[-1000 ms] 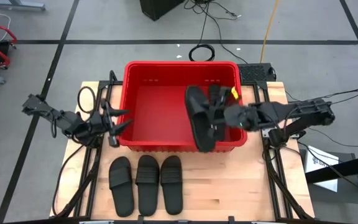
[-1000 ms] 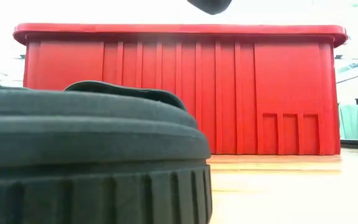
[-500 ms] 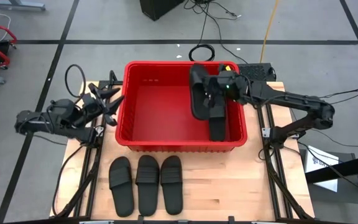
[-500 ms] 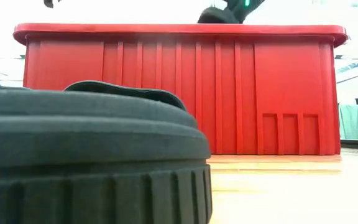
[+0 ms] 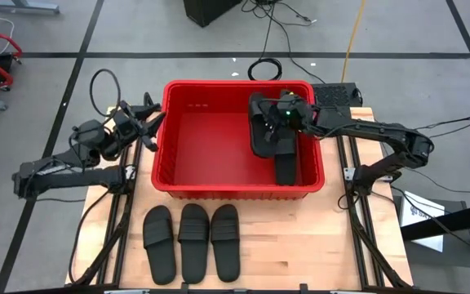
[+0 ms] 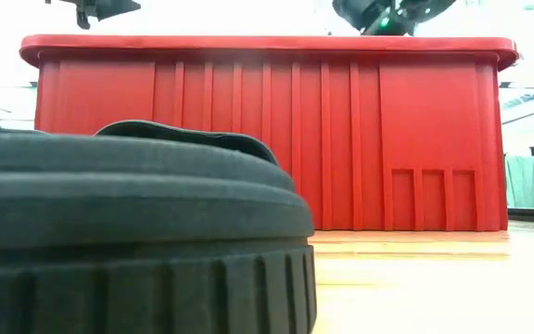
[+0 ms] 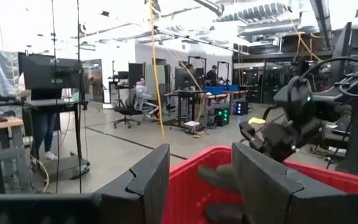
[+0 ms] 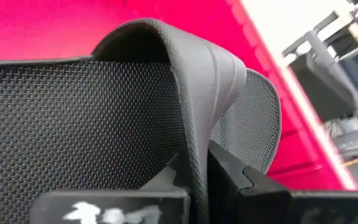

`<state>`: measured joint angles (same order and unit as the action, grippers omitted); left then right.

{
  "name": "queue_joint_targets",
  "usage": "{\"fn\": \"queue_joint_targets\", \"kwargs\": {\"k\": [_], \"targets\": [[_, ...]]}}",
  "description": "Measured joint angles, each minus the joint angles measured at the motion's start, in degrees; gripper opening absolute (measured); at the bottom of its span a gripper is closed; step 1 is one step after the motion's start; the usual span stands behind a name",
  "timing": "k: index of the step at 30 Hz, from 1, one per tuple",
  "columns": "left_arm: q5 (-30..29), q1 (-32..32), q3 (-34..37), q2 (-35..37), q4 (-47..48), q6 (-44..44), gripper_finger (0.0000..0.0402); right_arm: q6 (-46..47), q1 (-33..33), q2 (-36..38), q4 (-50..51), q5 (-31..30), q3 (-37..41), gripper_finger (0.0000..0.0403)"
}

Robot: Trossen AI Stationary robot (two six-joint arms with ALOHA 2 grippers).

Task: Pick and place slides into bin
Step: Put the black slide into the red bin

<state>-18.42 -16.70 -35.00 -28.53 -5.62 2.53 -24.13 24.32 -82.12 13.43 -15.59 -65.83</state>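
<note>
Wooden table, coiled black cable behind

Low cam: black slide fills the near left foreground, ribbed sole edge at the bottom, strap humped behind it. Red bin stands behind it on the wooden worktop, slotted wall facing the camera. Dark arm parts poke in above the rim: one top left, one top right.

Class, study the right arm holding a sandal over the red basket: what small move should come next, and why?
Probably open the right gripper. It is shut on the strap of a slide already inside the bin, beside another slide lying there, so releasing should finish the placement.
</note>
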Motion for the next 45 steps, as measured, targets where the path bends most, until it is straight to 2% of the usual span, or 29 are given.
{"fn": "queue_joint_targets", "kwargs": {"k": [8,17,27,36,41,45], "targets": [[10.12,-6.94,0.00,-5.25,-2.16,-5.33,0.0179,0.29,0.10,-7.43,0.01,-0.65,0.08,0.0015],[15.30,-10.68,0.02,-8.23,-5.09,-5.87,0.0179,-0.58,1.07,-13.54,-3.35,-0.65,0.09,0.0015],[16.05,-12.91,0.02,-8.23,-5.12,-5.89,0.0179,-2.29,5.14,-19.10,-3.96,-0.38,0.09,0.0015],[17.31,-12.90,0.02,-8.23,-5.03,-6.35,0.0179,-3.71,6.03,-20.05,-3.87,2.23,0.09,0.0015],[18.31,-12.90,0.02,-8.23,-4.99,-7.34,0.0179,-2.54,6.03,-20.03,-1.53,2.15,0.09,0.0015],[18.84,-12.90,0.02,-8.23,-5.05,-7.59,0.0179,-1.96,6.11,-20.03,-3.52,2.26,1.32,0.0015]]}}
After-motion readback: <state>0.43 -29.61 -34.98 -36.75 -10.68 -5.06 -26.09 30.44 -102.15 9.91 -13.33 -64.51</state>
